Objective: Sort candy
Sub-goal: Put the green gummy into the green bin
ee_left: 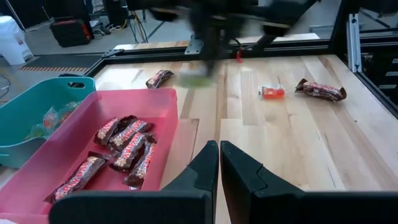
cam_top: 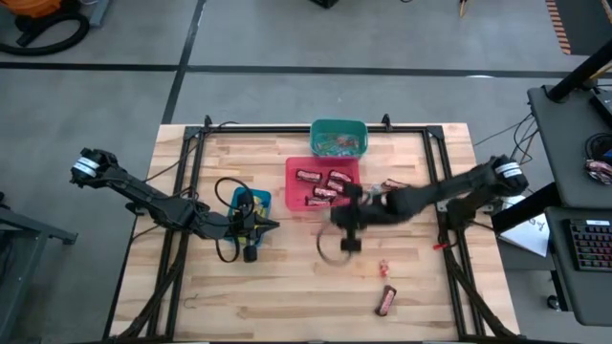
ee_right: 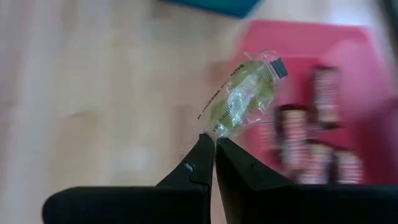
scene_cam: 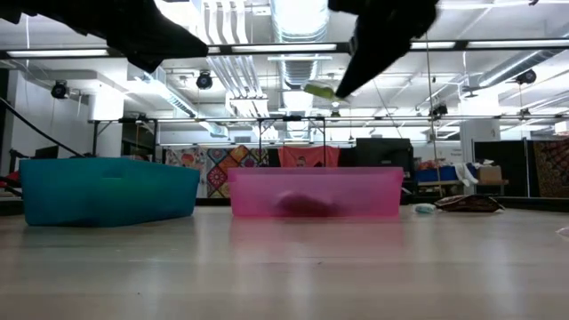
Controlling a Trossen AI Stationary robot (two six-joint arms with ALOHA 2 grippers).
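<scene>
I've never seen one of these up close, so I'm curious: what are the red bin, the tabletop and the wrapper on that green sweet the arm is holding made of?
The red bin looks like smooth plastic, slightly see-through in the low view. The tabletop seems to be pale wood in glued strips with visible grain. The green sweet, pinched by the right gripper, appears wrapped in clear crinkly film, since the sweet shows through.

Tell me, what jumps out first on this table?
The right pincer is shut on a green wrapped candy, dangling it in the air by the red bin. That bin sits mid-table holding several brown-red bars, with a teal bin of small candies behind it. The left pincer is shut, empty, over the blue bin.
</scene>
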